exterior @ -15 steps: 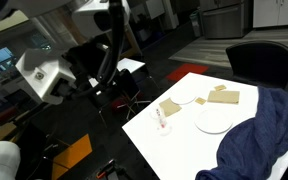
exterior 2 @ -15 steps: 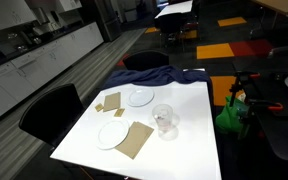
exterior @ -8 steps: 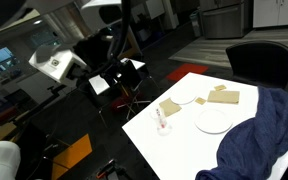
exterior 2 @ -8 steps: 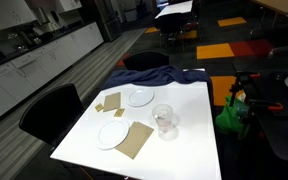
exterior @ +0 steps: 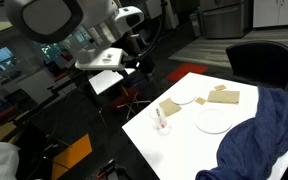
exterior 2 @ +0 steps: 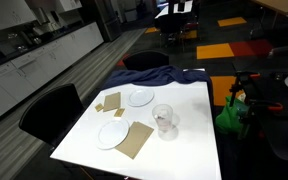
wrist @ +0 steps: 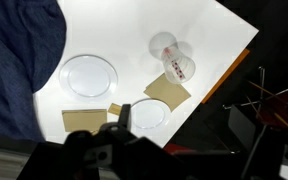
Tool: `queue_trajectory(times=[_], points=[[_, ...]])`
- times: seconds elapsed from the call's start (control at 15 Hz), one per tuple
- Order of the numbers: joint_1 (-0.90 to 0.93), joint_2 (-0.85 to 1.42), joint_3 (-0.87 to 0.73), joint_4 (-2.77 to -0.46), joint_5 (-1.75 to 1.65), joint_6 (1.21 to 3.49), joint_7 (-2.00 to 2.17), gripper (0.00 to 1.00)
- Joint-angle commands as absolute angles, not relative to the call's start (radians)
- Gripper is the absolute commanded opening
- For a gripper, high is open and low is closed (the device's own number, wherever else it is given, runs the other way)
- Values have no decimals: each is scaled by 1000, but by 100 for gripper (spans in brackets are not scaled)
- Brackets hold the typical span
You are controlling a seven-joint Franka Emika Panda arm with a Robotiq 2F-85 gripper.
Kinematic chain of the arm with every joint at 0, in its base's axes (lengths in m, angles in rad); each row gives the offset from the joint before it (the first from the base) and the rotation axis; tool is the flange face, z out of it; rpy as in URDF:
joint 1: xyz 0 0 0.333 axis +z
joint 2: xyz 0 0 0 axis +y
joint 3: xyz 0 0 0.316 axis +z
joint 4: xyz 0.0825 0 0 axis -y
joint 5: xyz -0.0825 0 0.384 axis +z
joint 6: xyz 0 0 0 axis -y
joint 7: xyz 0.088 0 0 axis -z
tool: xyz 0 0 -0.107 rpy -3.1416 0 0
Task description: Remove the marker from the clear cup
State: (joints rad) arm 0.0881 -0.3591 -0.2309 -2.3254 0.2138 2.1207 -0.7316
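– Since half a second ago the arm point(exterior: 74, 25) has swung up and closer to the lens in an exterior view; nothing on the table has shifted.
– What's the setting?
– White table point(exterior 2: 199, 125) in an open office: dark carpet with orange and red tiles point(exterior 2: 224, 22), a counter point(exterior 2: 34, 50) along the wall, a black chair point(exterior 2: 49, 112) pulled up. A dark blue cloth point(exterior 2: 169, 75) drapes over the far end; two white plates point(exterior 2: 140, 98) and brown paper pieces point(exterior 2: 136, 140) lie on top.
– And the marker?
– Thin red marker point(exterior 2: 164, 127), inside the clear cup point(exterior 2: 164, 110), which stands upright near the table's edge, apart from the plates.
– Gripper?
– Gripper point(wrist: 119, 128) hangs well above the table, touching nothing. It is a dark blur in the wrist view, but the jaws stand wide open.
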Motion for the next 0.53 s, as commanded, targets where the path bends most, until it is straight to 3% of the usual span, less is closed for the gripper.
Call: queue_trajectory(times=[0.0,0.47], points=[[125,-286,-209,-2333,304,2283,-902,100],[174,-161,-192,-2316,672,2343,-1435,100]])
